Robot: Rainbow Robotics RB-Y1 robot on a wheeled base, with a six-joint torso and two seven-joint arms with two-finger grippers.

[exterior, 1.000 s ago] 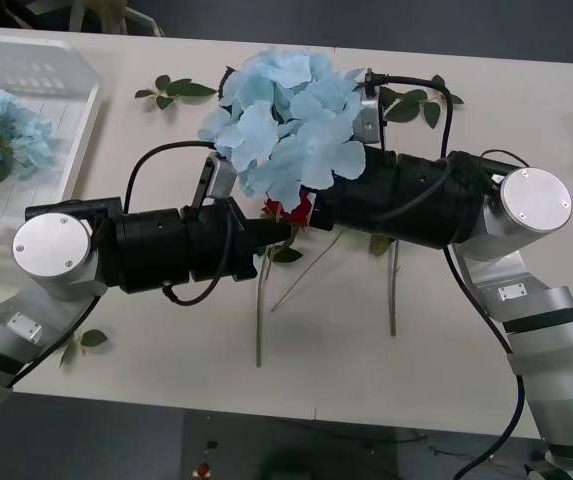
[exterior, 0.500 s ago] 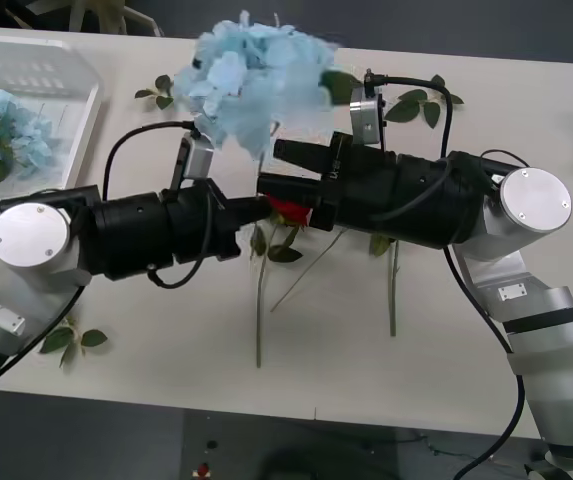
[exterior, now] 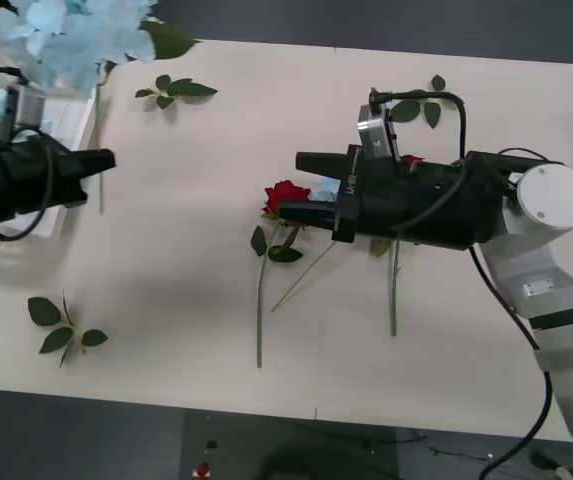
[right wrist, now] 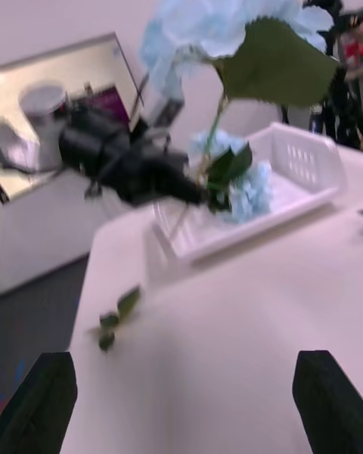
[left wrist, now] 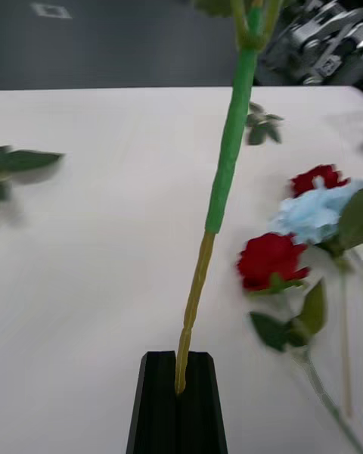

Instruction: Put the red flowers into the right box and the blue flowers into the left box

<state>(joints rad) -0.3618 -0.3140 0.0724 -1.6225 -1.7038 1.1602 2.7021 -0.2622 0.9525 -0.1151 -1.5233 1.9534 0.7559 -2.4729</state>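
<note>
**Second hydrangea nearly at the left box, roses untouched**

The left box (exterior: 78, 120) is my landmark, at the table's far left corner. One hydrangea (right wrist: 246, 185) already lies inside it. My left pincer (exterior: 101, 160) is clamped shut on the stem (left wrist: 219, 189) of a second hydrangea (exterior: 66, 35), whose head stands upright over the box's near rim, not yet released. My right pincer (exterior: 306, 185) waits well away from the box, over mid-table, its fingers spread wide with nothing between them.

Left to do, as I judge it: drop this hydrangea, fetch the small blue head (left wrist: 318, 212) lying among the roses, and move the roses. One rose (exterior: 286, 196) lies just beside my right pincer, another (exterior: 411, 160) farther from the box still. The right box I can't make out.

Half a second ago I held this hydrangea over mid-table, close to my right arm; now I have swung it across to the box, baring the rose beneath.
</note>
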